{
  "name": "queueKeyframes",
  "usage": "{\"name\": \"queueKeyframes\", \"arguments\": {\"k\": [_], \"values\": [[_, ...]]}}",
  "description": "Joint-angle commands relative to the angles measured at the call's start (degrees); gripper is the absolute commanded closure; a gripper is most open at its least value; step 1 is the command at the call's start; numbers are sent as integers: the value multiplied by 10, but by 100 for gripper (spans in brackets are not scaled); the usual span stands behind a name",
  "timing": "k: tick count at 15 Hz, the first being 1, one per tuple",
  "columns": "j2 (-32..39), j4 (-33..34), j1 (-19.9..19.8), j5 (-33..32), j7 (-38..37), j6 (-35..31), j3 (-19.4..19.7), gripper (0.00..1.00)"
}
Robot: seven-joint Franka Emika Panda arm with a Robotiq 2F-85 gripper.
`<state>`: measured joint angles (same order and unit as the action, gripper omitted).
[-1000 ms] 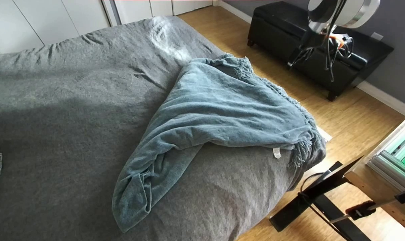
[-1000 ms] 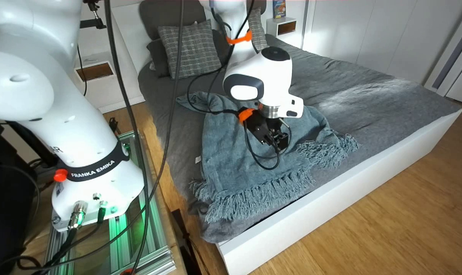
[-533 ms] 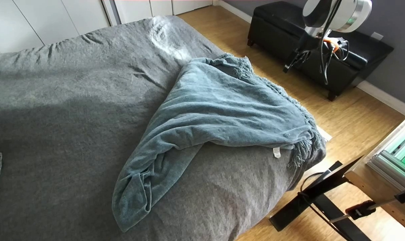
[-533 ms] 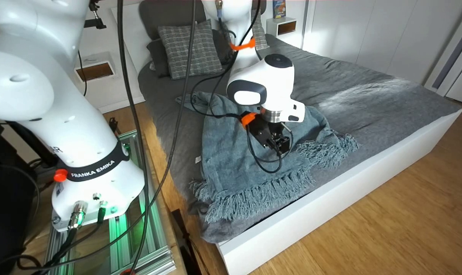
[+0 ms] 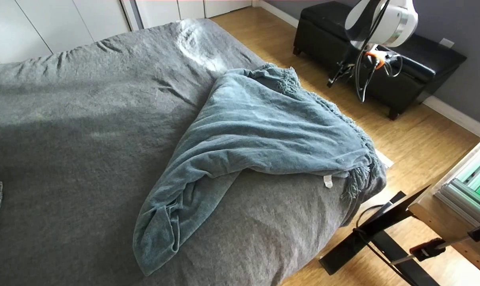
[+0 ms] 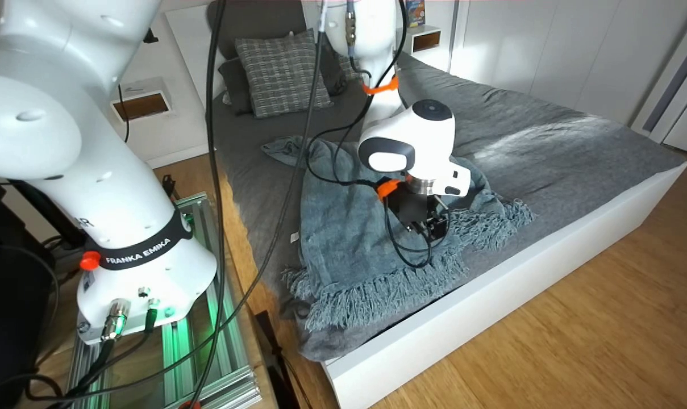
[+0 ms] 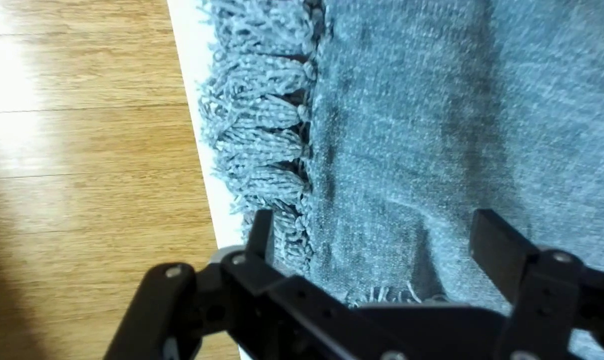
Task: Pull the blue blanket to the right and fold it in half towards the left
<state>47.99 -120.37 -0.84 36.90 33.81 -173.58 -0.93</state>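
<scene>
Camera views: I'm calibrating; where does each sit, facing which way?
Wrist view: behind the open black claw, which shows, facing the blue fringed blanket.
In an exterior view: raised beside the grey bed, facing its foot, glossy black bench beyond; the white arm's end shows.
In an exterior view: raised off the bed's foot, facing the grey patterned cushion; most of the arm shows.
Both exterior views share blanket and claw.

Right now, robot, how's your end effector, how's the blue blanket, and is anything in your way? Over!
End effector open, holding nothing. Blue blanket rumpled on the bed. Looped cable by the end effector, might snag.
</scene>
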Motion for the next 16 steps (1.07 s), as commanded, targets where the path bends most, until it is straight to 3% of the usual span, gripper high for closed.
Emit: {"name": "queueKeyframes", "arguments": {"k": [1, 7, 16], "values": [[96, 97, -42, -85, -83, -26, -28, 0], [199, 203, -74, -220, -214, -20, -50, 0], [307, 342, -88, -283, -254, -4, -72, 0]]}}
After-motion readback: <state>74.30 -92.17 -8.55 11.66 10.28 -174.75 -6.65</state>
